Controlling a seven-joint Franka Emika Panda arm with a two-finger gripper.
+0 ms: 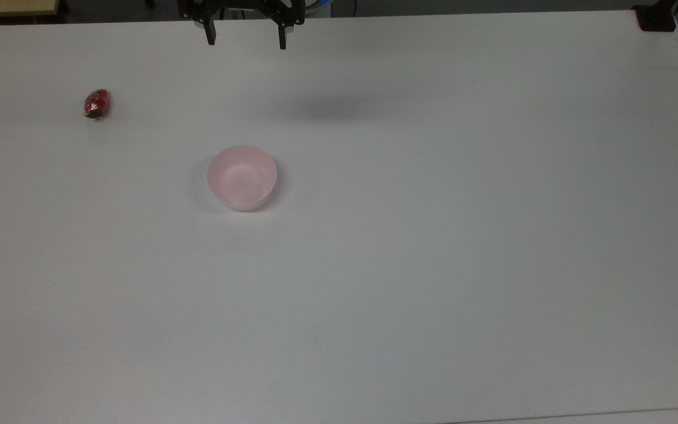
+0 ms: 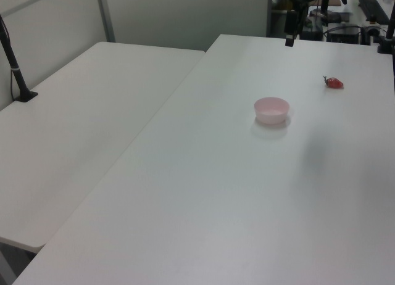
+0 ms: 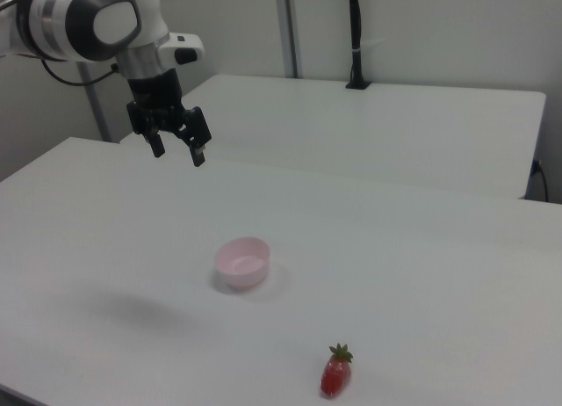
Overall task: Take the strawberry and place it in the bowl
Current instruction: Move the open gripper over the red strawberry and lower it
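Observation:
The strawberry [image 1: 96, 104] lies on the white table at the top view's far left; it also shows as a strawberry [image 2: 334, 82] in the left view and a strawberry [image 3: 336, 372] near the right view's bottom edge. The empty pale pink bowl [image 1: 242, 177] sits near the table's middle, seen too as the bowl [image 2: 271, 110] and the bowl [image 3: 242, 262]. My gripper [image 1: 246, 36] hangs high above the table at the top view's upper edge, open with nothing between its fingers. In the right view the gripper [image 3: 179, 150] hovers well above and behind the bowl, far from the strawberry.
The white table [image 1: 433, 265] stretches wide around the bowl. A second white table [image 2: 74, 131] adjoins it at the left view's left, with a black pole [image 2: 15, 69] clamped on it. A black clamp [image 1: 655, 19] sits at the top view's upper right corner.

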